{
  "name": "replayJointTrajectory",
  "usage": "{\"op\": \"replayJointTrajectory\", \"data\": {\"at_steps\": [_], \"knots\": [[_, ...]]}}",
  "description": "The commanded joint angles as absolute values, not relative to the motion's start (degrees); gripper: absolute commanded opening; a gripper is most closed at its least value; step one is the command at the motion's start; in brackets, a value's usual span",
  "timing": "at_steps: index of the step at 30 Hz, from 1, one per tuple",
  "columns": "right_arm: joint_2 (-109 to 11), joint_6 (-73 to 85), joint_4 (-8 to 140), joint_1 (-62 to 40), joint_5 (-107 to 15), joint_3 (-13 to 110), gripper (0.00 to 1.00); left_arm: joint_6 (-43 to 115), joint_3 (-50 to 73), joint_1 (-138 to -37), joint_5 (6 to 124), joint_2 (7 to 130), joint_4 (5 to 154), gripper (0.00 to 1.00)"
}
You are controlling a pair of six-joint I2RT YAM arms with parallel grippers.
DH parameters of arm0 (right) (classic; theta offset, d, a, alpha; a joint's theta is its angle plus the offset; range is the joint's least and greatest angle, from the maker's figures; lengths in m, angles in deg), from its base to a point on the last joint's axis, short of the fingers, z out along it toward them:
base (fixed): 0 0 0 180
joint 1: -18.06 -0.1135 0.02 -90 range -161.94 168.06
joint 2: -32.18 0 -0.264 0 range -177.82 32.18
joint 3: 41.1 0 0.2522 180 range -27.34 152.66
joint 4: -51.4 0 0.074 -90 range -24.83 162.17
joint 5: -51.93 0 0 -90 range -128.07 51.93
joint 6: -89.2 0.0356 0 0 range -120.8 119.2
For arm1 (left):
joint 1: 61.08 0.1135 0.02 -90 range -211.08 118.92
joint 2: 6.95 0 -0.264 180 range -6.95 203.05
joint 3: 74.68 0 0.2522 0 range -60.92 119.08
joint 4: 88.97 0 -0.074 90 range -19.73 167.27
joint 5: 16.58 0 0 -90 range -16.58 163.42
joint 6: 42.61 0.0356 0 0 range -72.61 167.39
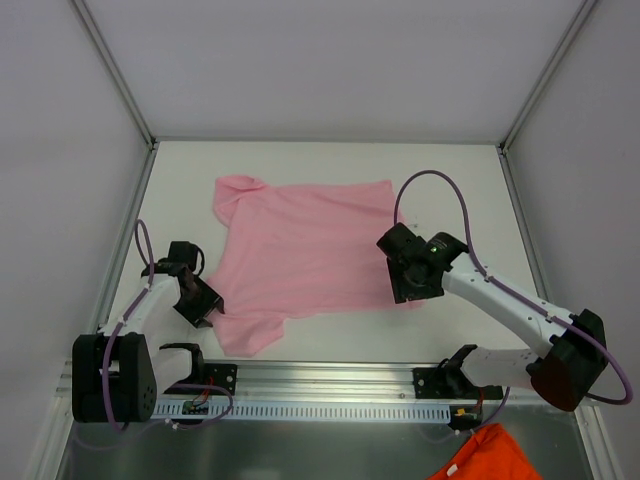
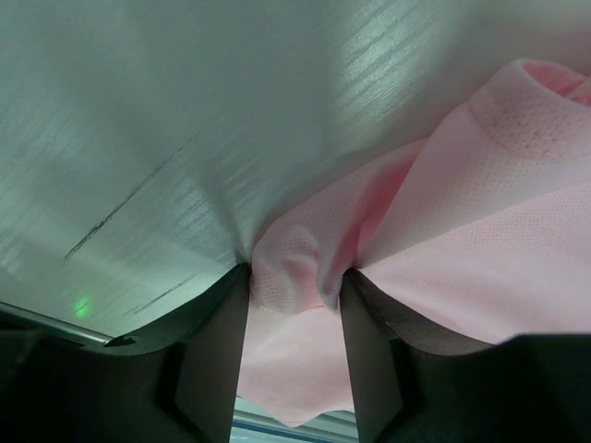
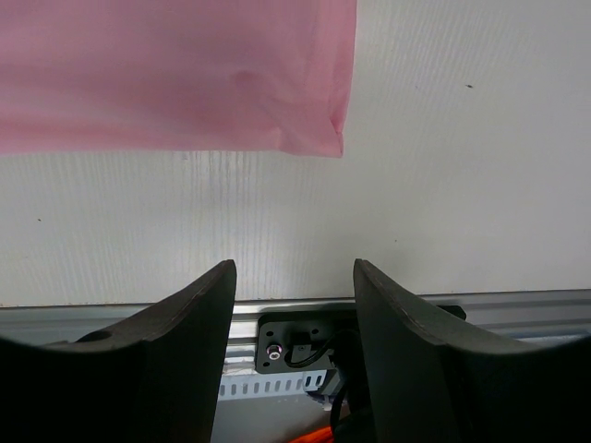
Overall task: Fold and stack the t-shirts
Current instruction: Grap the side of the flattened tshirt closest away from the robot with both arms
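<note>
A light pink t-shirt (image 1: pixel 300 250) lies spread on the white table, its near left sleeve corner bunched up. My left gripper (image 1: pixel 212 312) sits low at that corner. In the left wrist view a fold of the t-shirt (image 2: pixel 480 231) is pinched between its dark fingers (image 2: pixel 217 351), so the left gripper (image 2: pixel 295 277) is shut on the fabric. My right gripper (image 1: pixel 408 290) hovers over the shirt's near right corner. In the right wrist view the right gripper (image 3: pixel 294 277) is open with bare table between its fingers, and the t-shirt's hem corner (image 3: pixel 314 138) lies just beyond the tips.
An aluminium rail (image 1: pixel 330 385) carrying the arm bases runs along the near table edge. An orange cloth (image 1: pixel 485 455) lies below it at the bottom right. White walls close off the table (image 1: pixel 330 165) at the left, right and back.
</note>
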State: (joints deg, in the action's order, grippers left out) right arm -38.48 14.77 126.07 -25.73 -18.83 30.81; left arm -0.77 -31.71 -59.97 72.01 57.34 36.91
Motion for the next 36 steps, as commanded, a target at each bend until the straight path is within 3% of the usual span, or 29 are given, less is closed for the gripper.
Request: {"op": "replayJointTrajectory", "data": {"at_steps": [1,5,7,11,23,36], "knots": [[-36.82,15.63,127.66,-26.15,-16.89,30.05,0.58,-2.09,-34.20,-60.72,70.08,58.26,43.78,0.41],[-37.96,15.81,127.66,-26.15,-16.80,30.05,0.58,-2.26,-33.68,-60.72,70.69,58.70,43.34,0.43],[-38.49,15.63,127.92,-26.15,-17.06,30.40,0.58,-2.09,-33.32,-60.72,70.78,59.14,43.43,0.55],[-40.24,16.95,130.28,-26.06,-16.63,30.75,0.58,-1.83,-32.71,-60.72,70.96,59.76,43.08,0.62],[-56.22,18.27,126.52,-26.14,-13.11,30.31,0.60,-1.65,-30.51,-60.72,72.63,58.97,41.32,0.62],[-63.02,21.95,118.97,-24.22,-14.77,29.88,0.56,-1.39,-29.63,-60.72,72.80,57.65,39.48,0.61]]}}
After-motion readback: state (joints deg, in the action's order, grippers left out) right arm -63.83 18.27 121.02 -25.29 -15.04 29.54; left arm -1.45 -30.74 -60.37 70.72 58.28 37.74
